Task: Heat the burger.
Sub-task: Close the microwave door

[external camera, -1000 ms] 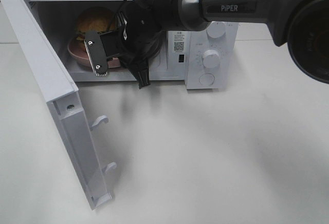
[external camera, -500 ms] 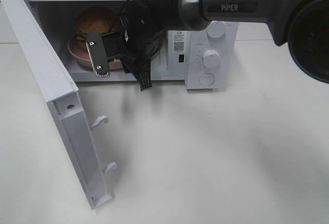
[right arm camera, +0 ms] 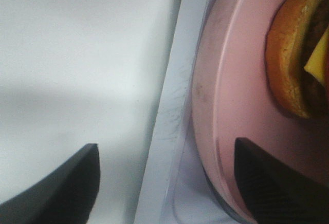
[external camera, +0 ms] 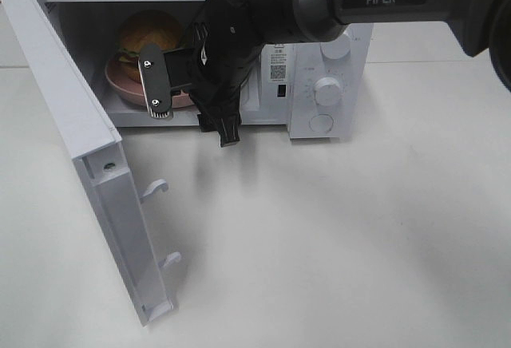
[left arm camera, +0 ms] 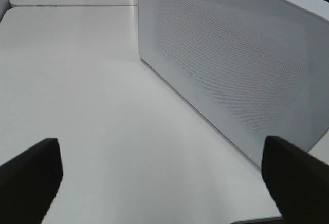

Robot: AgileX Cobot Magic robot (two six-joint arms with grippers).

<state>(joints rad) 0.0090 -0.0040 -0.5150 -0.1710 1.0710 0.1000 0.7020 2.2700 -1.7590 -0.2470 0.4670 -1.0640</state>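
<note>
Exterior high view, from left: the microwave's door point(external camera: 80, 124) swings wide open toward the camera over the white surface point(external camera: 319, 236). In the cavity the burger point(external camera: 148, 33) sits on a pink plate point(external camera: 118, 85), just beyond the right claw point(external camera: 194, 120) and deeper inside than its fingers. This claw hangs at the mouth of the cavity with its fingers spread wide and nothing gripped. One finger stands in front of the plate's near rim and the other lower, over the sill. Right of the claw is the microwave point(external camera: 347, 124) control panel with its knobs point(external camera: 327, 90). In the right wrist view, one finger is on the surface side of the sill and the other lies over the plate. The plate's rim is between them, and the burger's bun and cheese are just past it. In the left wrist view the left claw point(left arm camera: 164, 183) is also spread wide and empty, over bare surface. A white panel with a fine dot pattern point(left arm camera: 231, 80) is ahead of it and apart.
</note>
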